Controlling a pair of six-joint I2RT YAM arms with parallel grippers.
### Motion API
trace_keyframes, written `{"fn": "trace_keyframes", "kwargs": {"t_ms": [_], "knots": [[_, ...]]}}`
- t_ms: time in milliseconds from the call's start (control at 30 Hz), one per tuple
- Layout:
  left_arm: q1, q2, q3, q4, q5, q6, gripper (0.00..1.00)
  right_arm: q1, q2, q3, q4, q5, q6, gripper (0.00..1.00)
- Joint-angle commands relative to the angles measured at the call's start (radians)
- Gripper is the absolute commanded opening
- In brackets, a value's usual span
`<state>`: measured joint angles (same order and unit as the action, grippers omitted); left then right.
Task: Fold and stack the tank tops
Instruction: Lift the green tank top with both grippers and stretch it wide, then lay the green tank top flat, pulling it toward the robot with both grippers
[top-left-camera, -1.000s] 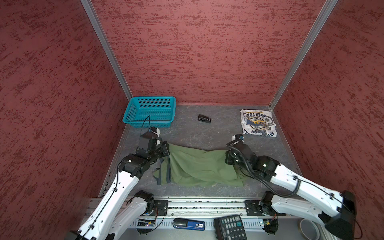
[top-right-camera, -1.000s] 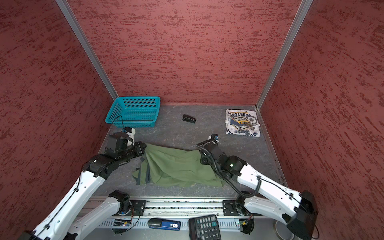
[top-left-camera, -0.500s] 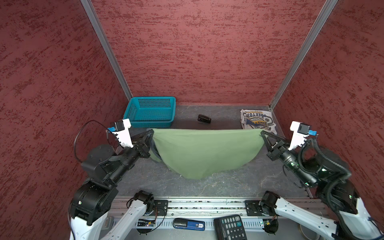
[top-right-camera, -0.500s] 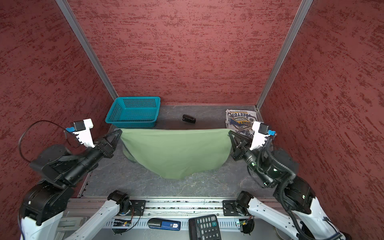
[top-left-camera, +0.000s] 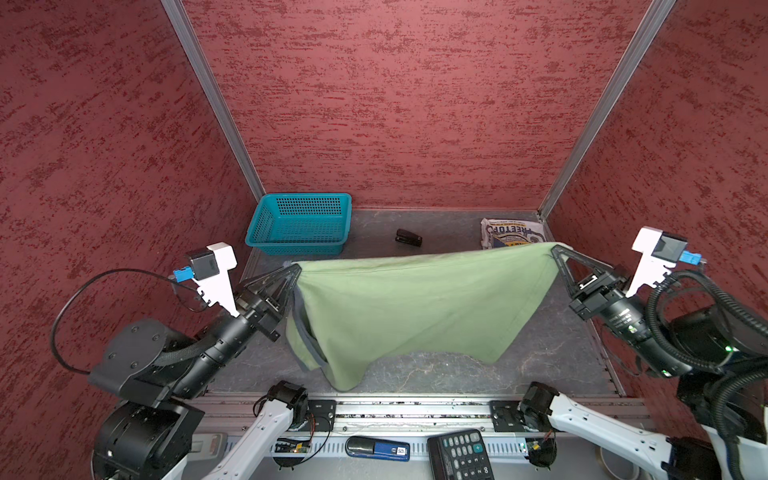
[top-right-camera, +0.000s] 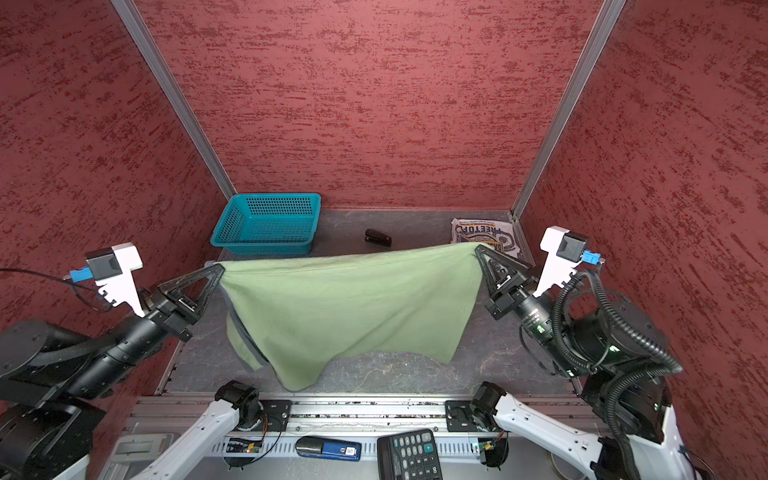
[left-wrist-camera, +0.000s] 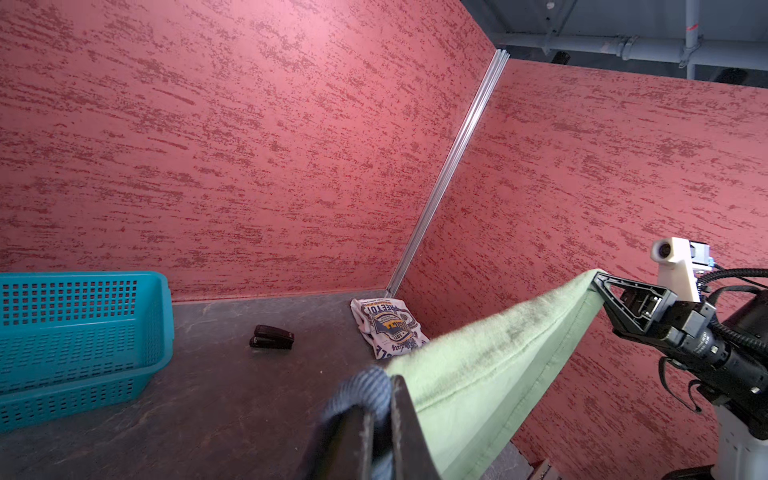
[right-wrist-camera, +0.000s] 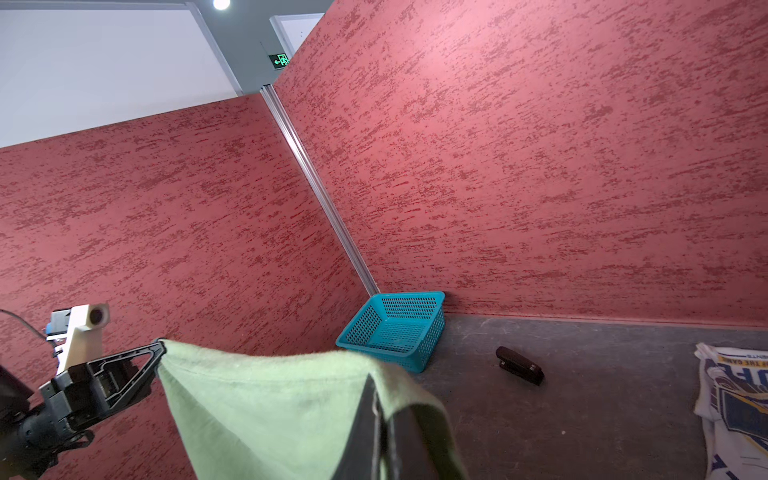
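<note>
Olive green tank top (top-left-camera: 415, 307) hangs in the air above the grey table (top-left-camera: 552, 353), stretched by its top edge between both arms. Its lower edge droops toward the near side, with grey-blue trim (top-left-camera: 309, 345) showing at the left. Left gripper (top-left-camera: 296, 269): jaws clamped on the left corner, with trim bunched at the tips in the left wrist view. Right gripper (top-left-camera: 555, 248): jaws clamped on the right corner. White tank top (top-left-camera: 513, 236) lies folded, emblem up, in the far right corner. Teal basket (top-left-camera: 296, 246) sits far left, black stapler (top-left-camera: 409, 238) between them.
</note>
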<state>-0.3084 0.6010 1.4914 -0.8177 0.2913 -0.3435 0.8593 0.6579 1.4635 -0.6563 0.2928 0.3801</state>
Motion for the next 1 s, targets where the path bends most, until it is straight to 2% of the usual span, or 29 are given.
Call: {"fn": "trace_keyframes", "kwargs": {"t_ms": [0,167,267,300,433,500,567,633,733,800,867,967], "knots": [[0.007,0.031,-0.043,0.036,-0.015,0.016,0.00,-0.005,0.021,0.017,-0.054,0.205,-0.007,0.00],[0.006,0.195,-0.173,0.061,-0.090,-0.014,0.00,-0.005,0.119,-0.091,-0.071,0.424,-0.029,0.00],[0.006,0.336,-0.243,0.109,-0.094,-0.042,0.00,-0.040,0.187,-0.176,-0.036,0.464,-0.033,0.00],[0.005,0.379,-0.261,0.132,-0.101,-0.056,0.00,-0.077,0.205,-0.198,-0.025,0.438,-0.029,0.00],[0.004,0.586,-0.326,0.263,-0.076,-0.102,0.00,-0.366,0.272,-0.329,0.072,0.167,-0.005,0.00],[-0.001,0.701,-0.327,0.322,-0.044,-0.115,0.01,-0.471,0.324,-0.392,0.134,0.064,-0.003,0.00],[-0.009,0.831,-0.298,0.350,-0.010,-0.126,0.11,-0.562,0.394,-0.439,0.194,-0.031,0.006,0.00],[-0.020,0.949,-0.235,0.312,-0.004,-0.120,0.28,-0.628,0.459,-0.472,0.248,-0.111,0.022,0.00],[-0.029,1.062,-0.139,0.172,-0.104,-0.105,0.52,-0.699,0.549,-0.491,0.296,-0.175,0.041,0.00],[-0.031,1.062,-0.134,0.102,-0.202,-0.098,0.64,-0.727,0.593,-0.489,0.310,-0.201,0.051,0.00],[-0.045,1.024,-0.159,0.042,-0.299,-0.085,0.70,-0.745,0.620,-0.487,0.319,-0.224,0.058,0.00],[-0.091,0.958,-0.226,-0.044,-0.405,-0.074,0.70,-0.758,0.642,-0.488,0.328,-0.243,0.059,0.00]]}}
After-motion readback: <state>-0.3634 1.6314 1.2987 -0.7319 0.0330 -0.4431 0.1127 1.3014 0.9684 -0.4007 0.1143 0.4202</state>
